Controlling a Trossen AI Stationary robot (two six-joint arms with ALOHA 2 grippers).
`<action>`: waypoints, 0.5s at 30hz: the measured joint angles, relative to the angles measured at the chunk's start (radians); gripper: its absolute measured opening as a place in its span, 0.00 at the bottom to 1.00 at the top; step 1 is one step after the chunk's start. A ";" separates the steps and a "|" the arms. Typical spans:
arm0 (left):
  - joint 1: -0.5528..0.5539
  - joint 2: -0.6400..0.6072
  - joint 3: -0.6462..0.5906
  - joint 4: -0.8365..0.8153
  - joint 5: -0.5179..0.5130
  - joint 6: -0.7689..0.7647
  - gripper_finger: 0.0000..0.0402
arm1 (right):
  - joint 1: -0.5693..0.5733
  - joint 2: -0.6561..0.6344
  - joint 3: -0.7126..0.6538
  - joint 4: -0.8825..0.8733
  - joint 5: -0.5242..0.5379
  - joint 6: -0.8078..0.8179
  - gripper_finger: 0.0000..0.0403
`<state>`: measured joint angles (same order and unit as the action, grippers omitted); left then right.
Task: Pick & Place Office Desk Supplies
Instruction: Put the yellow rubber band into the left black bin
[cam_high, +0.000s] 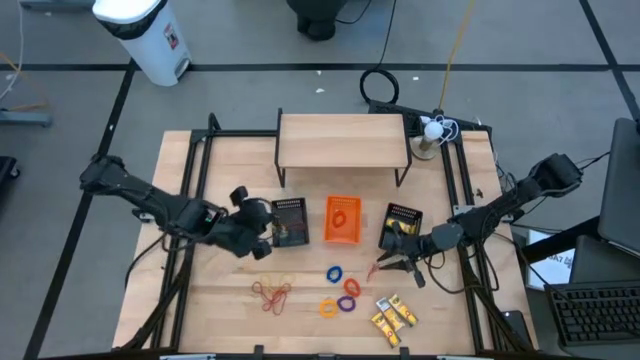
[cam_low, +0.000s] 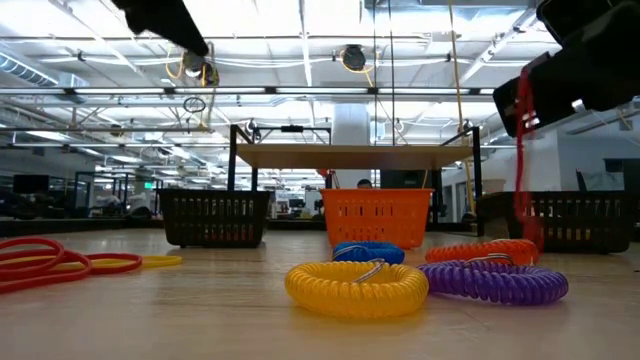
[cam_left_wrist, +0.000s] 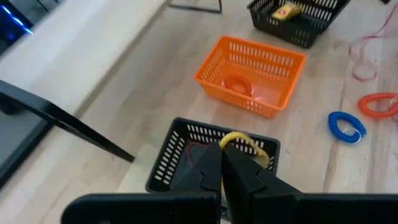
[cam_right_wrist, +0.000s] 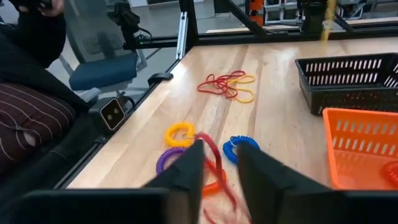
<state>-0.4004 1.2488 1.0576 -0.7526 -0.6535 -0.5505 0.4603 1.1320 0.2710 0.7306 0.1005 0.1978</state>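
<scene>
My left gripper (cam_high: 264, 236) is shut on a yellow rubber band (cam_left_wrist: 244, 140) above the left black mesh tray (cam_high: 291, 222), which holds a red band (cam_left_wrist: 194, 151). My right gripper (cam_high: 386, 264) stands near mid-table, just in front of the right black tray (cam_high: 401, 228). Its fingers are parted, and a red rubber band (cam_low: 522, 170) hangs from it. Coiled rings lie on the table: blue (cam_high: 335, 272), red (cam_high: 351, 287), purple (cam_high: 347, 303) and yellow (cam_high: 328, 307). A heap of rubber bands (cam_high: 272, 292) and yellow oblong pieces (cam_high: 392, 315) lie near the front. My left gripper pinches the yellow band by one end of its loop (cam_left_wrist: 225, 142) at its fingertips, slanting down from the table's left. The rest of the loop arcs out over the tray. My right gripper's fingers stand apart. The red band's upper part (cam_right_wrist: 203, 142) lies against the inner side of one finger (cam_right_wrist: 189, 165). The band dangles slack below, clear of the table.
An orange ring (cam_left_wrist: 237, 84) lies in the orange tray, and a yellow piece (cam_left_wrist: 287, 11) in the right black tray. A wooden shelf (cam_high: 342, 140) stands at the table's far side behind the trays. Bare wood shows left of the rubber bands.
</scene>
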 joint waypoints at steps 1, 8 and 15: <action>0.020 0.000 -0.014 0.017 0.019 0.011 0.00 | 0.000 0.000 0.000 0.003 0.001 0.000 0.32; 0.165 0.000 -0.136 0.141 0.151 0.068 0.00 | 0.000 0.000 0.000 0.068 0.002 -0.001 0.61; 0.279 0.003 -0.248 0.342 0.285 0.162 0.00 | 0.000 0.000 0.001 0.075 0.003 -0.017 0.71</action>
<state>-0.1218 1.2513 0.8094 -0.4106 -0.3688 -0.3887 0.4599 1.1316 0.2718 0.8051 0.1031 0.1811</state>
